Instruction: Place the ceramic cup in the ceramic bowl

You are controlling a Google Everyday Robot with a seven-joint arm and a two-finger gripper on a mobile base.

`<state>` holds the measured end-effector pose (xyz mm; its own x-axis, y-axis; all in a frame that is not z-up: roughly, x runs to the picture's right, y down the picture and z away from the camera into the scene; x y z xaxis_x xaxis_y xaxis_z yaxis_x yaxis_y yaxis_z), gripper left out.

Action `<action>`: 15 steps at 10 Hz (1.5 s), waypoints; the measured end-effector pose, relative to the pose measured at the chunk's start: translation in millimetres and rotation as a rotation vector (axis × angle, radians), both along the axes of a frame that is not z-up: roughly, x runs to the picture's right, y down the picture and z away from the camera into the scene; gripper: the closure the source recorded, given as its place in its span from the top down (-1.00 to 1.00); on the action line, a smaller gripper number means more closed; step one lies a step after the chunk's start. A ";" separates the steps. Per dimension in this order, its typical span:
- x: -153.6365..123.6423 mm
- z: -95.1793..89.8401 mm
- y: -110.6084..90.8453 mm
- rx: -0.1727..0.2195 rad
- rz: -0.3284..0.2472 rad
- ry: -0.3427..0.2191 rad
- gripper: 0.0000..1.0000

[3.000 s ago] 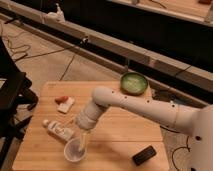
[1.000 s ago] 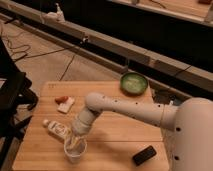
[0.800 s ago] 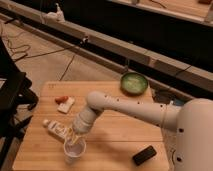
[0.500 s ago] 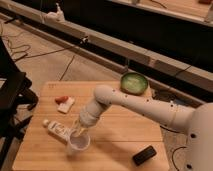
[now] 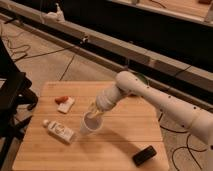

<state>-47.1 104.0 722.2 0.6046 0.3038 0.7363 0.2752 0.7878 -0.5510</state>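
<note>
Over wooden table (image 5: 125, 137), hand (image 5: 93, 113) grips ceramic cup (image 5: 89, 126); arm (image 5: 155, 97) nearly hides ceramic bowl (image 5: 143, 77).

table (image 5: 125, 137): gripper (image 5: 95, 113) mid-table, at far rim of ceramic cup (image 5: 89, 126). tube (image 5: 59, 131) lies just left of ceramic cup; packet (image 5: 65, 104) far-left; dark block (image 5: 144, 156) near-right.

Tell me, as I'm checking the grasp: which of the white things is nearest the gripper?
The ceramic cup, round and open-mouthed, with the gripper shut on its rim. The labelled tube lies flat beside it; the small packet lies farther off.
</note>
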 end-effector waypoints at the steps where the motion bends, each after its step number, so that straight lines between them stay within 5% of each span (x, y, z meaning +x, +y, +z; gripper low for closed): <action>1: 19.5 5.2 -20.6 0.006 0.041 0.024 -1.00; 6: 117.1 38.8 -105.7 0.020 0.215 0.117 -1.00; 8: 137.7 47.8 -116.5 0.017 0.248 0.125 -1.00; 15: 142.1 53.2 -124.3 0.041 0.262 0.145 -1.00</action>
<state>95.0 -20.3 775.4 0.6092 0.4351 0.6630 -0.0195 0.8440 -0.5360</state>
